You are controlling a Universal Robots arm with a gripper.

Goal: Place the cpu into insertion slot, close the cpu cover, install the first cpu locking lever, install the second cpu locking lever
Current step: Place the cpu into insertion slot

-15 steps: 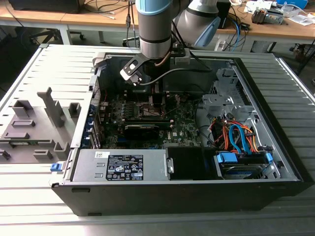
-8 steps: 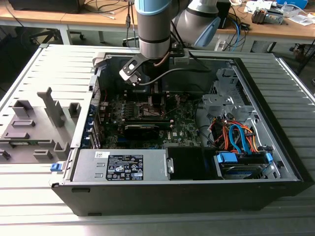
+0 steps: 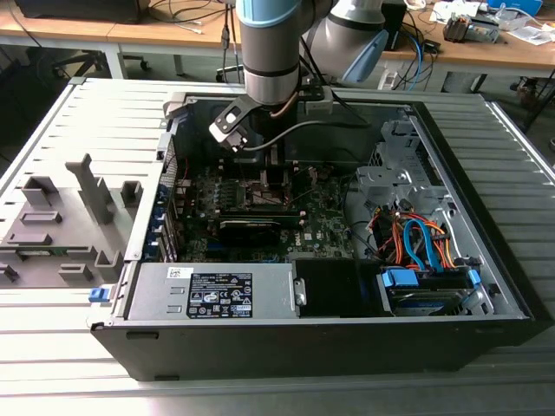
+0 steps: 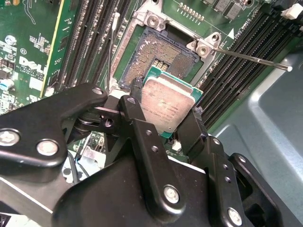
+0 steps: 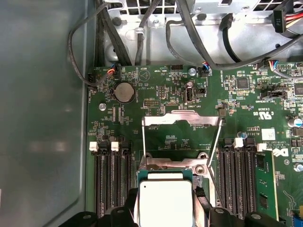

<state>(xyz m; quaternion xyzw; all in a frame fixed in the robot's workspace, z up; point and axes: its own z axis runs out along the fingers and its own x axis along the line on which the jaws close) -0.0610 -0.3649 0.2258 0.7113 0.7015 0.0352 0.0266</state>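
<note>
Silver-grey cpu [image 4: 166, 106], faintly printed, in black hand [image 4: 166, 105] near open socket [image 4: 156, 52].

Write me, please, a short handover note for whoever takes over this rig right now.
End effector: shut on the cpu, gripped by its edges.
The cpu is held over the open insertion slot, not seated.
cpu cover: raised open.
Locking lever: unlatched, sticking out free.
Done: cpu in grasp at the slot.
Left: seating the cpu, closing the cover, both levers.
</note>
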